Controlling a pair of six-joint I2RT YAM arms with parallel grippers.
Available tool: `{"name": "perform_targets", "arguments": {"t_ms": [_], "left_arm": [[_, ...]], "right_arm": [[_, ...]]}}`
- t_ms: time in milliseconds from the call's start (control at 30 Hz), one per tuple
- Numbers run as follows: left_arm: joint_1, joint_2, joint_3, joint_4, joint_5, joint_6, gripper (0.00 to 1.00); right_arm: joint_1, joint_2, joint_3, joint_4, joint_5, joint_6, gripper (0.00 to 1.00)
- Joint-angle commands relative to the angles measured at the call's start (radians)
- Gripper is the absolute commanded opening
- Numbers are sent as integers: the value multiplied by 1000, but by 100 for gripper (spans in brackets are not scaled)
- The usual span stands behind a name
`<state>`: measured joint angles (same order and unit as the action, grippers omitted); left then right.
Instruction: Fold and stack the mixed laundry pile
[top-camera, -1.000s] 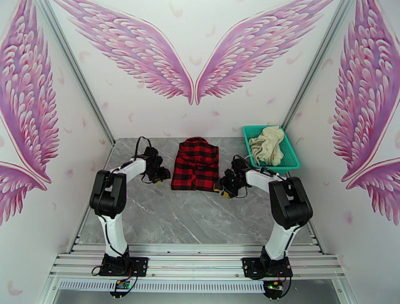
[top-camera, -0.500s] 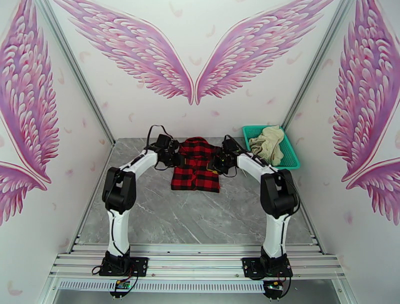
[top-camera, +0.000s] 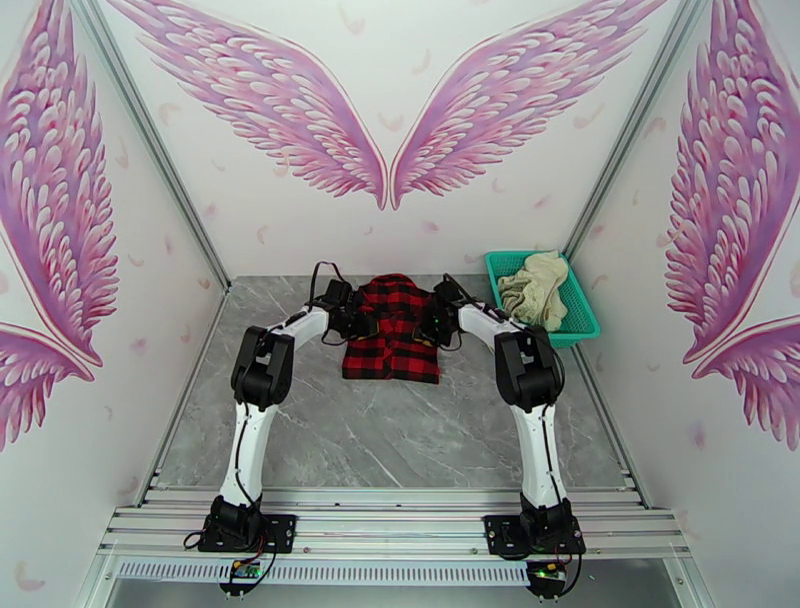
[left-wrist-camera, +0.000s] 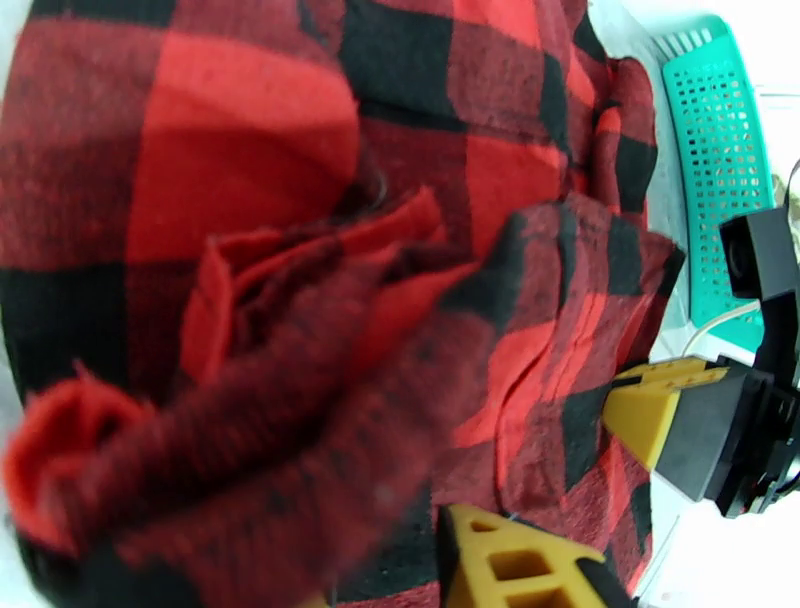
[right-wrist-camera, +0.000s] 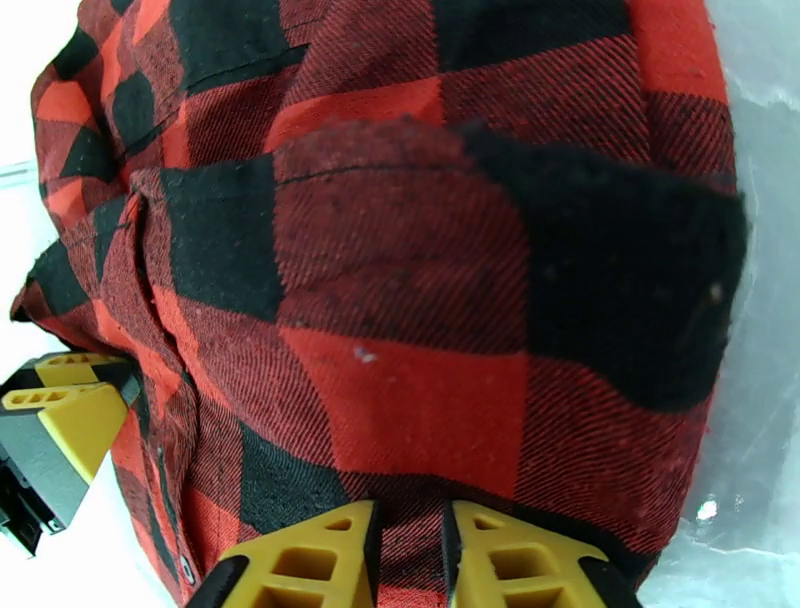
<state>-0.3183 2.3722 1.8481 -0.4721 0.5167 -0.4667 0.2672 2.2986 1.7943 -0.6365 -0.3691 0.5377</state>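
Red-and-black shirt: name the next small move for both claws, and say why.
Probably raise both claws together and draw the far edge toward the near hem. The left claw and right claw sit over the middle of the red-and-black shirt, each apparently pinching fabric, and the shirt lies as a narrow rectangle, ready for a half fold.

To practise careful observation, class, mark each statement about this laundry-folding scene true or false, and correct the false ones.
1. The red-and-black checked shirt lies on the grey marble-look table. True.
2. The cream garment lies flat on the table beside the shirt. False: it sits bunched in the teal mesh basket.
3. The basket stands at the table's far right corner. True.
4. Both pincers are at the shirt's near hem. False: the left pincer and right pincer are over the shirt's middle, a little in from its side edges.
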Motion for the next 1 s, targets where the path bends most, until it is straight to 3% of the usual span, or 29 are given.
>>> {"name": "perform_targets", "arguments": {"t_ms": [0, 200, 333, 467, 700, 967], "left_arm": [[12, -124, 26, -79, -20, 34, 42], [38, -376, -93, -186, -57, 81, 52], [70, -527, -340, -156, -66, 58, 57], [90, -640, -600, -8, -17, 11, 65], [88, -647, -823, 174, -23, -49, 67], [70, -578, -869, 286, -28, -109, 67]], "right_arm": [[-4, -133, -40, -103, 77, -49, 35], [-21, -402, -301, -80, 42, 10, 54], [-43, -523, -540, 25, -49, 87, 62], [-54, -593, -718, 145, -106, 129, 72], [-59, -541, -766, 246, -201, 159, 73], [-66, -477, -793, 357, -218, 226, 72]]}}
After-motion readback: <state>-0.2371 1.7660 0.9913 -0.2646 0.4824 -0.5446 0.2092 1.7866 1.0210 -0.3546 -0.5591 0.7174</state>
